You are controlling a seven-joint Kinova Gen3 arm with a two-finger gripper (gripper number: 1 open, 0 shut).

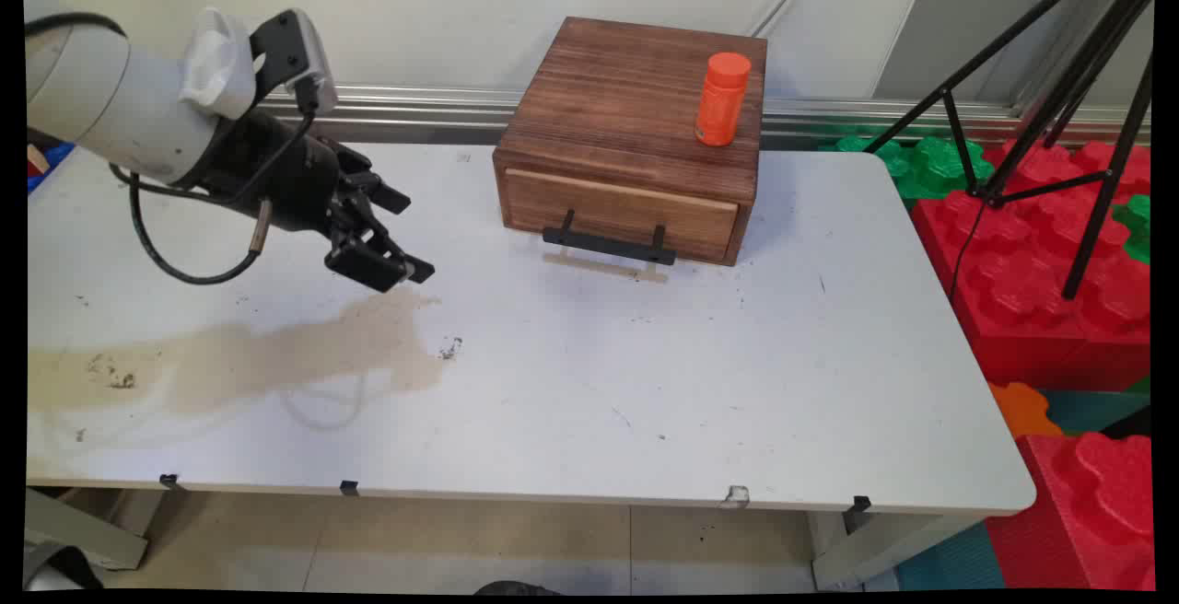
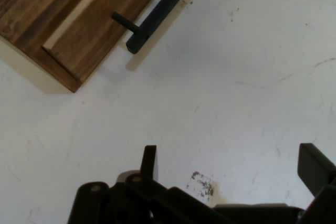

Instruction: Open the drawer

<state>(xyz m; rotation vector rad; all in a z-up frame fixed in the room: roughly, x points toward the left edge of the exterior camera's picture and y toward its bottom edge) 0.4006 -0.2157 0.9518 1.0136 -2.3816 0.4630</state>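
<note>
My black gripper hangs open over the left half of the white table, holding nothing. It points toward a brown wooden drawer box at the back middle, and bare table lies between them. The drawer is closed, with a black bar handle on its front. An orange bottle stands upright on the box's top, near its right side. In the hand view, the gripper has its fingers spread wide over bare table, and the box's corner and handle sit at the upper left.
My arm's brownish shadow spreads over the table's left part below the gripper. A black tripod stands off the table's right end among red and green foam blocks. The wall runs close behind the box.
</note>
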